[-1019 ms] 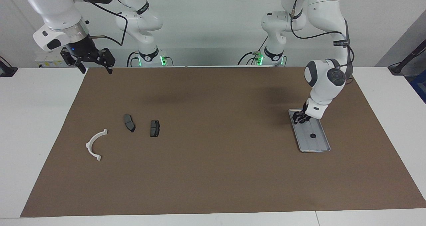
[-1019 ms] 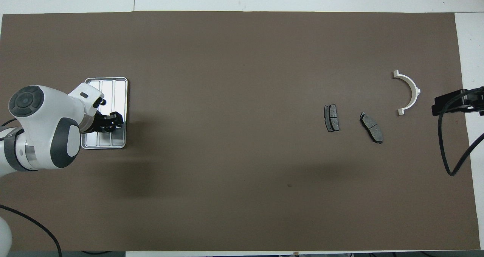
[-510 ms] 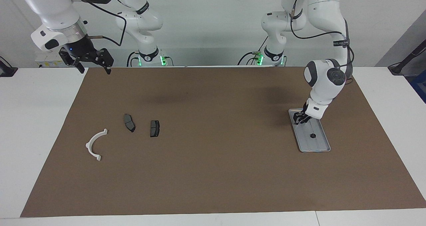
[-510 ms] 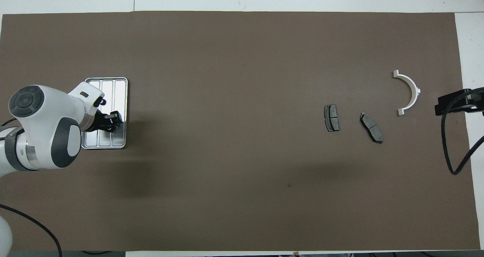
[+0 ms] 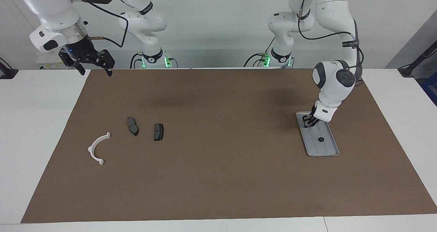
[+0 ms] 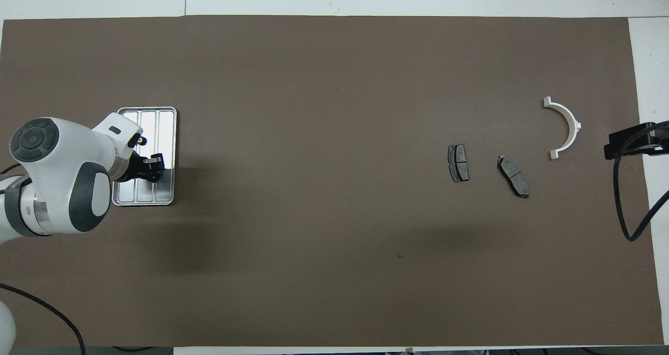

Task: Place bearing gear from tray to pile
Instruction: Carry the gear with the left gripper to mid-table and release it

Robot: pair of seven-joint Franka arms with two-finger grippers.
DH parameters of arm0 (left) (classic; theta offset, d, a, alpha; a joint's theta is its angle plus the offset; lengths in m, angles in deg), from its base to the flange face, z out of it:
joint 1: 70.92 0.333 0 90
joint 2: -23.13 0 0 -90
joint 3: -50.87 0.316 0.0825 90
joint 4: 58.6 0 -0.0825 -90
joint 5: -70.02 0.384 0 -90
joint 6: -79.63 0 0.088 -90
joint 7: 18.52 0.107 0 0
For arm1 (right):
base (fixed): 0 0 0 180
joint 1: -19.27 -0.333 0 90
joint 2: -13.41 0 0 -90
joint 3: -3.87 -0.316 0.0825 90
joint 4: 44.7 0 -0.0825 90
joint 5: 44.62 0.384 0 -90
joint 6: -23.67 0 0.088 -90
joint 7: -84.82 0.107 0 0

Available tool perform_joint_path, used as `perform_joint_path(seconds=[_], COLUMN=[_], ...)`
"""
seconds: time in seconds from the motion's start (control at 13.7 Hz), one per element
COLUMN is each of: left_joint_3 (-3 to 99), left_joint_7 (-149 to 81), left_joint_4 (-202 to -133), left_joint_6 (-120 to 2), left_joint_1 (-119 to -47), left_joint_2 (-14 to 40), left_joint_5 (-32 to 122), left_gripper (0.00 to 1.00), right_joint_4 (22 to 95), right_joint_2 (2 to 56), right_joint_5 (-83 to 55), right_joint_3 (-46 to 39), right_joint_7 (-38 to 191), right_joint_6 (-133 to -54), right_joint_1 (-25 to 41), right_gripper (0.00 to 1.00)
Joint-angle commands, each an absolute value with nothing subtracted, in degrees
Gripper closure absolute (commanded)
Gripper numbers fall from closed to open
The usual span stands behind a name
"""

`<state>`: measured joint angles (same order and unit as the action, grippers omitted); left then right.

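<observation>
Since the earlier frames, our left gripper (image 5: 309,122) has narrowed its fingers low over the robots' end of the flat silvery-grey ribbed metal tray (image 5: 328,150); we cannot tell whether it grips anything. Our right gripper (image 5: 91,64) waits wide open, still high over the desk's (image 5: 41,122) edge. The tray's long axis runs away from the robots. A small dark round bearing gear (image 5: 320,139) lies in the tray, apart from the left gripper, farther from the robots.

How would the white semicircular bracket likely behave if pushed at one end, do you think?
The white semicircular bracket looks thin, so probably light. Lying flat on the brown mat, it would likely pivot or slide rather than roll.
</observation>
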<state>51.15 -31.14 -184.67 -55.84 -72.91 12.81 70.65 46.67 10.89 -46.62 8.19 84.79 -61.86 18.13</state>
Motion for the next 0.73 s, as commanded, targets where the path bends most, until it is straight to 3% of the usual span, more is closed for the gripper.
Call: perform_joint_path(seconds=[0.0,0.22,0.66], left_joint_3=[51.22,50.96,51.05], left_joint_7=[-32.57,-38.96,-70.92], left_joint_4=[-182.28,-174.82,-169.88], left_joint_6=[-52.84,-44.4,-44.03], left_joint_1=[-73.2,-75.3,-91.46], left_joint_2=[12.24,12.32,10.93], left_joint_5=[71.43,70.81,70.11], left_gripper=[1.0,1.0,1.0], right_joint_4=[47.94,48.82,49.08], right_joint_2=[9.46,8.93,8.84], right_joint_5=[-46.2,-46.11,-45.85], right_joint_3=[7.74,7.74,7.74], right_joint_7=[85.18,84.13,84.21], right_joint_6=[-61.33,-61.32,-62.37], right_joint_1=[18.21,18.21,18.3], right_gripper=[0.0,0.0,0.0])
